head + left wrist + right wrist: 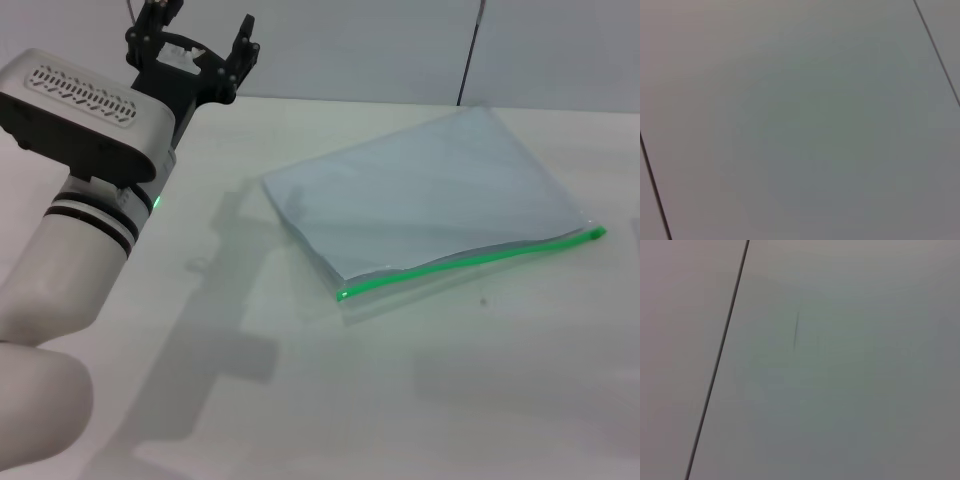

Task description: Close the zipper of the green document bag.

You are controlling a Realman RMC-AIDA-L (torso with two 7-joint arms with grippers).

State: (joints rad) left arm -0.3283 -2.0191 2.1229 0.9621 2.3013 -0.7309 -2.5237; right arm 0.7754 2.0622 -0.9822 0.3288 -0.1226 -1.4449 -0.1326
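The green document bag [425,190] lies flat on the white table, a pale blue-grey pouch turned at an angle in the head view. Its bright green zipper [470,260] runs along the near long edge, from the left corner to a small green end at the right corner [596,234]. My left gripper [205,55] is raised at the far left, well away from the bag, its black fingers spread open and holding nothing. My right gripper is out of view. Both wrist views show only plain grey wall panels.
The white table [400,400] stretches around the bag. My left arm's grey and white body [80,150] fills the left side. A grey wall with a dark seam [468,60] stands behind the table.
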